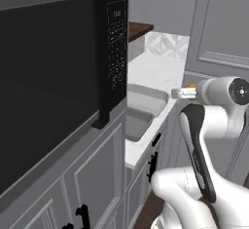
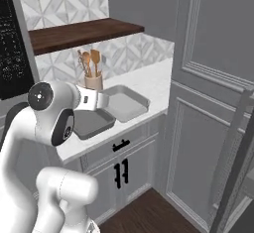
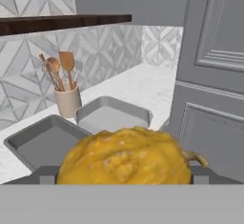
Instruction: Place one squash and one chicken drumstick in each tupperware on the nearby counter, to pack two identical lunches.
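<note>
While I carry squash (image 3: 125, 156) in pincer (image 3: 125, 178), jaws wide round its bulk: lumpy, firm, probably slick; keep grip across middle, toward tupperware (image 3: 112, 115) on bench (image 3: 143, 87).

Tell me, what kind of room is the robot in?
It looks like a kitchen. There is a white marble-look counter over grey cabinets, a crock of wooden utensils against a patterned tile wall, and two grey food containers waiting on the counter.
</note>
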Robot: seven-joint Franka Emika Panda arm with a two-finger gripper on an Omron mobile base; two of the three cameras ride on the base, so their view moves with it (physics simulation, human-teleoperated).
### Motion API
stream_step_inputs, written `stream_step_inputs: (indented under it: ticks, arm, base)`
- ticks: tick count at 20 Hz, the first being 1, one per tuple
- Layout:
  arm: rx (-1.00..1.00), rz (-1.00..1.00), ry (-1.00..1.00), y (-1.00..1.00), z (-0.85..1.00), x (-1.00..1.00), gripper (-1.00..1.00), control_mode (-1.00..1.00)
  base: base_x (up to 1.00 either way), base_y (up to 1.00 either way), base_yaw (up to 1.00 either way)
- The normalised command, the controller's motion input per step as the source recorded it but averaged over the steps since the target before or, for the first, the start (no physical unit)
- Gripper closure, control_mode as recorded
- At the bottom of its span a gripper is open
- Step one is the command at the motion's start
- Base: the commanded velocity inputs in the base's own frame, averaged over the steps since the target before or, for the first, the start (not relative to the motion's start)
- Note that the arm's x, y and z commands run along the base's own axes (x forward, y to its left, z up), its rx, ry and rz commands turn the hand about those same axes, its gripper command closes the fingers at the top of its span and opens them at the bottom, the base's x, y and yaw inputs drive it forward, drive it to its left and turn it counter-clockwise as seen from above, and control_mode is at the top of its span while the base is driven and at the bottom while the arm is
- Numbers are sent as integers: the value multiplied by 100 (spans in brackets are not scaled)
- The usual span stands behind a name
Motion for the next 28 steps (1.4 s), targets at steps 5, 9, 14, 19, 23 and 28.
stream_step_inputs:
  ticks: [5,9,14,19,23,28]
  arm:
    - [0,0,0,0,0,0,100,100]
    - [0,0,0,0,0,0,100,100]
    - [0,0,0,0,0,0,100,100]
    - [0,0,0,0,0,0,100,100]
    - [0,6,7,9,-15,25,100,-100]
    - [-1,24,34,47,-76,100,100,-100]
  base:
    - [39,-97,16]
    - [44,-42,9]
    - [100,42,7]
    - [99,36,11]
    - [72,13,17]
    - [0,0,0]
